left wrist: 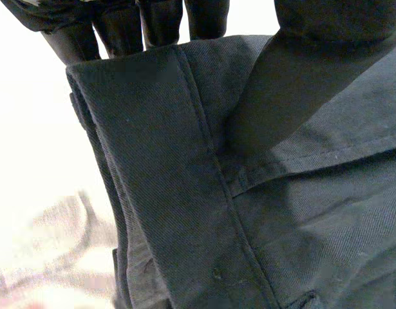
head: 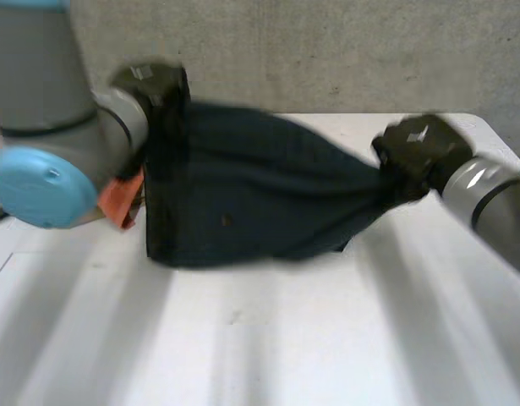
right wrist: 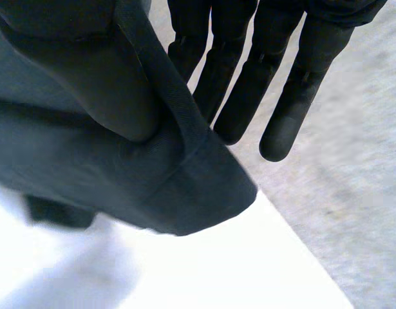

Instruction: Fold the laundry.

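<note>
While the dark garment (head: 251, 186) hangs stretched between them, one edge pinched between thumb and fingers of the left hand (head: 154, 85) and the far corner likewise by the right hand (head: 420, 148), the step appears to be spreading, and the next move calls for lowering it flat onto the table (head: 285, 338).
</note>
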Robot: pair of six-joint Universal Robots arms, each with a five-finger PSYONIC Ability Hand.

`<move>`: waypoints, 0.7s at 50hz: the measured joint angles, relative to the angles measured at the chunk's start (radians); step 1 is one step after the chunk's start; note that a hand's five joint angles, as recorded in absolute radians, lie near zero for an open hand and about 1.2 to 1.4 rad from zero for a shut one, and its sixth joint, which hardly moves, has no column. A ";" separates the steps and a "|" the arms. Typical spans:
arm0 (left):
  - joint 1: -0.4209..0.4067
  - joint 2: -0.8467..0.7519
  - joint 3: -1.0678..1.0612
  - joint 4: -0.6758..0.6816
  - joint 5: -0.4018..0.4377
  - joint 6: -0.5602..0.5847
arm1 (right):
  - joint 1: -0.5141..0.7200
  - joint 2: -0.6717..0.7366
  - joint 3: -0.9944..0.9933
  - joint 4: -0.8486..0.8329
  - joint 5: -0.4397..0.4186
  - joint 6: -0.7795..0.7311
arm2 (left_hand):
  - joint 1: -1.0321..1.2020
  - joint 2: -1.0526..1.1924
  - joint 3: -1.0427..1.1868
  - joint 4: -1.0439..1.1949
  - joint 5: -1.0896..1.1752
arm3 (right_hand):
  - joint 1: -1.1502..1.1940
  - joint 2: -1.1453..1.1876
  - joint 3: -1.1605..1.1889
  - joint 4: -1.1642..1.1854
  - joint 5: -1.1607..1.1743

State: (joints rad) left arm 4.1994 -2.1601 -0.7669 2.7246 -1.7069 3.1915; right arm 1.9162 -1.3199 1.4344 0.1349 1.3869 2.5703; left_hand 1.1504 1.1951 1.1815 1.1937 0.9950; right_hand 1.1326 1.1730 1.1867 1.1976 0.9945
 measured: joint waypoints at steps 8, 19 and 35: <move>0.010 -0.213 -0.015 -0.052 -0.029 0.021 | 0.059 0.149 0.124 -0.137 0.005 -0.121 | -0.227 -0.249 -0.229 -0.241 -0.214 | 0.000 0.000 0.000 0.000 0.010; 0.005 -0.178 -0.074 -0.072 -0.028 0.048 | 0.134 0.203 0.139 -0.253 0.122 -0.111 | -0.890 -0.928 -0.920 -0.933 -0.903 | 0.000 0.000 0.000 0.000 0.011; -0.022 0.245 -0.565 0.055 -0.008 0.249 | 0.146 0.173 0.135 -0.229 0.162 -0.051 | -0.858 -0.906 -0.895 -0.898 -0.875 | 0.000 0.000 0.000 0.000 0.011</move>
State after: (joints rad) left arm 4.1778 -1.9147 -1.3315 2.7799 -1.7149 3.4404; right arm 2.0624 -1.1466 1.5696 -0.0936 1.5491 2.5189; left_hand 0.2923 0.2892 0.2862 0.2957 0.1202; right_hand 1.1326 1.1729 1.1867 1.1976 1.0057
